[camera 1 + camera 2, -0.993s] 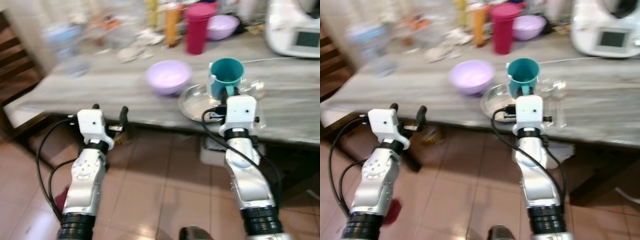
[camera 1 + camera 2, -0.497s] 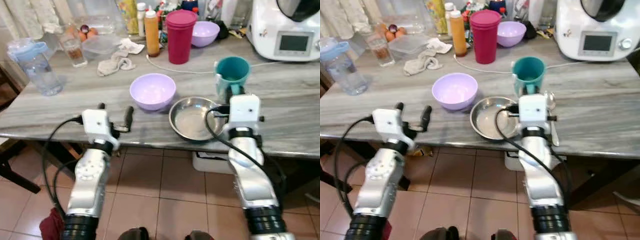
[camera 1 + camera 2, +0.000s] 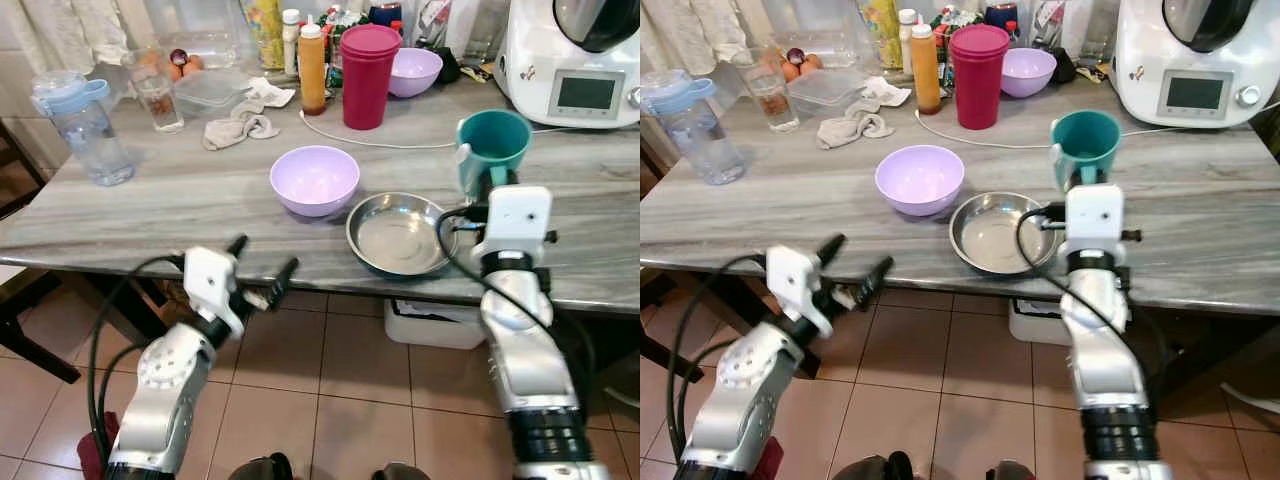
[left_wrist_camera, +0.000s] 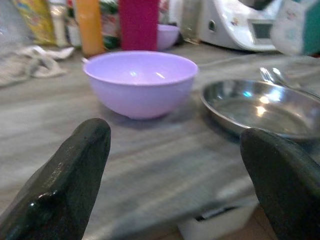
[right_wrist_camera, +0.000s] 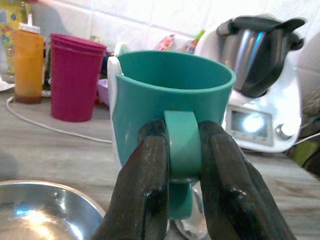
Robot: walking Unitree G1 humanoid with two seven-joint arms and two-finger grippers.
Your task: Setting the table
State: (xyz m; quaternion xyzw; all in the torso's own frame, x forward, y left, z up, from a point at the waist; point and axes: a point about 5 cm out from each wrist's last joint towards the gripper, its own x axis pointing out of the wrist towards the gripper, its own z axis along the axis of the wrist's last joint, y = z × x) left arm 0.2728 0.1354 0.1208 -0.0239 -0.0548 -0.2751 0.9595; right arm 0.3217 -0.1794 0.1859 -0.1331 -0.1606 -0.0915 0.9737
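Teal mug (image 3: 492, 147): right of centre in the head view, upright above the grey table (image 3: 180, 200), its handle pinched between the fingers of the right gripper (image 5: 182, 165).

Steel plate (image 3: 400, 233): near the table's front edge, just left of the mug, lower left in the right wrist view.

Lilac bowl (image 3: 315, 180): just beside the plate, toward the upper left of it.

Left gripper (image 3: 258, 272): lower left of the frame, above table height at the front edge, fingers spread wide with nothing between them.

Behind, along the top of the frame:
- magenta tumbler (image 3: 368, 62)
- orange bottle (image 3: 311, 68)
- second lilac bowl (image 3: 415, 72)
- white kitchen machine (image 3: 575, 55) at upper right, behind the mug
- crumpled cloth (image 3: 238, 122)
- clear lidded box (image 3: 212, 88)

Water jug (image 3: 82, 125): upper left, blue lid.

White cable (image 3: 380, 142): runs across the table between the tumbler and the bowl.
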